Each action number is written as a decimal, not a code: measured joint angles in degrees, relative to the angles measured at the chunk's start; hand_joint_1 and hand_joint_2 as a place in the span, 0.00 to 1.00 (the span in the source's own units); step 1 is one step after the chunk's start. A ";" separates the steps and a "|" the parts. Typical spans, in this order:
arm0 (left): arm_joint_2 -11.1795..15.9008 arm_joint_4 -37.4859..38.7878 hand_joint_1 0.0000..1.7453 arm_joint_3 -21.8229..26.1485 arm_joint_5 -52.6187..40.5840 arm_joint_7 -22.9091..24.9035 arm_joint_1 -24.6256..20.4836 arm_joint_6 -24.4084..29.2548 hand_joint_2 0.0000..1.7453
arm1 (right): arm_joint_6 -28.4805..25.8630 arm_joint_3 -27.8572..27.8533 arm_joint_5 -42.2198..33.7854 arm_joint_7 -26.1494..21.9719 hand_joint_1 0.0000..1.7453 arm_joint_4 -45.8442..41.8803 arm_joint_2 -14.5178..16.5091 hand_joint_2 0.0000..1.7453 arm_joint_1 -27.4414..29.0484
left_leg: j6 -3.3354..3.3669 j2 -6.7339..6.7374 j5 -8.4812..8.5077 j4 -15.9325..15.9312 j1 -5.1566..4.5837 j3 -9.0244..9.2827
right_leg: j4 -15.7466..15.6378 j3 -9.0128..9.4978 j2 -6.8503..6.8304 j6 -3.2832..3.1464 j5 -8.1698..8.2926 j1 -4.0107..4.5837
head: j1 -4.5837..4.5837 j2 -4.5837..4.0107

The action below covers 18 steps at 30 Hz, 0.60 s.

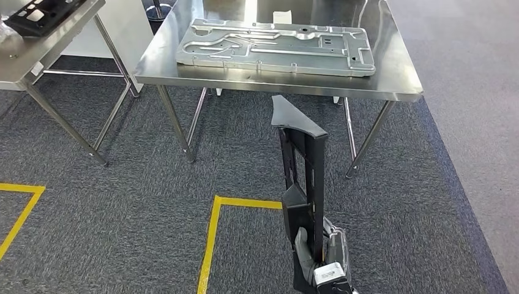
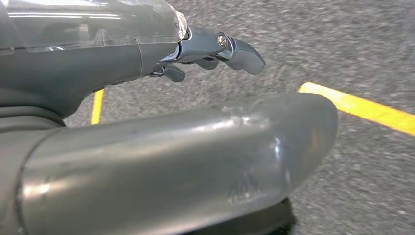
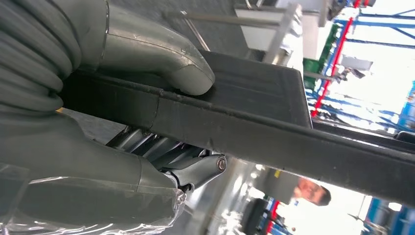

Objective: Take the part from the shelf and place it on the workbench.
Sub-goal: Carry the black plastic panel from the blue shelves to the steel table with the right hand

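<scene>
A long black plastic part (image 1: 301,177) stands nearly upright in front of me, its top end just below the near edge of the steel workbench (image 1: 401,86). My right hand (image 1: 321,260) grips the part at its lower end. In the right wrist view the thumb (image 3: 171,63) presses on the black part (image 3: 274,127) and the fingers (image 3: 195,169) wrap under it. My left hand (image 2: 210,51) hangs over the grey carpet with its fingers apart and nothing in it.
A large grey stamped metal panel (image 1: 275,46) lies flat on the workbench. A second steel table (image 1: 37,58) at the left carries another black part (image 1: 40,15). Yellow floor tape (image 1: 211,239) marks the carpet. A person (image 3: 311,191) shows far off in the right wrist view.
</scene>
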 joint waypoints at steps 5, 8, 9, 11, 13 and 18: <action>0.08 0.02 0.00 -0.01 -0.45 0.01 -0.18 -0.47 0.00 | -1.79 -0.38 1.90 0.31 1.00 -1.14 0.54 1.00 -0.95 | 1.71 -0.10 0.63 -4.94 -0.52 1.98 | -0.40 1.45 0.03 1.84 -1.04 0.13 | -0.08 0.00; 0.10 0.02 0.00 -0.01 -0.53 0.01 -0.17 -0.60 0.00 | -2.34 -0.46 2.43 0.40 1.00 -1.39 0.66 1.00 -1.13 | 2.01 -0.17 0.48 -5.14 -0.48 2.21 | -0.22 1.50 0.06 2.16 -0.78 0.10 | -0.13 0.00; 0.10 0.02 0.00 -0.01 -0.56 0.01 -0.16 -0.64 0.00 | -2.54 -0.51 2.65 0.52 1.00 -1.50 0.71 1.00 -1.22 | 2.12 -0.22 0.45 -5.30 -0.40 2.46 | 0.22 1.34 0.05 2.25 -0.68 0.09 | -0.13 0.01; 0.09 0.02 0.00 0.00 -0.76 -0.02 -0.11 -0.80 0.00 | -3.58 -0.84 3.82 1.03 1.00 -2.08 0.96 1.00 -1.74 | 2.61 -0.25 0.20 -5.84 -0.24 3.37 | 3.38 -0.31 0.04 2.43 -0.49 0.01 | 0.04 0.01; 0.09 0.02 0.00 0.00 -1.27 -0.06 -0.08 -1.08 0.00 | -5.89 -1.91 7.19 2.55 1.00 -3.21 1.92 1.00 -3.34 | 3.22 -0.29 -0.78 -6.29 -0.31 4.83 | 11.77 -6.55 0.04 2.55 -3.12 0.02 | 0.30 0.01; 0.02 0.04 0.00 -0.01 -1.81 -0.08 0.05 -1.73 0.00 | -8.47 -2.95 12.97 4.04 1.00 -4.92 3.49 1.00 -6.50 | 3.34 -0.68 -4.24 -6.49 -0.86 9.32 | 9.03 -12.22 0.08 1.25 1.50 0.78 | 0.54 0.01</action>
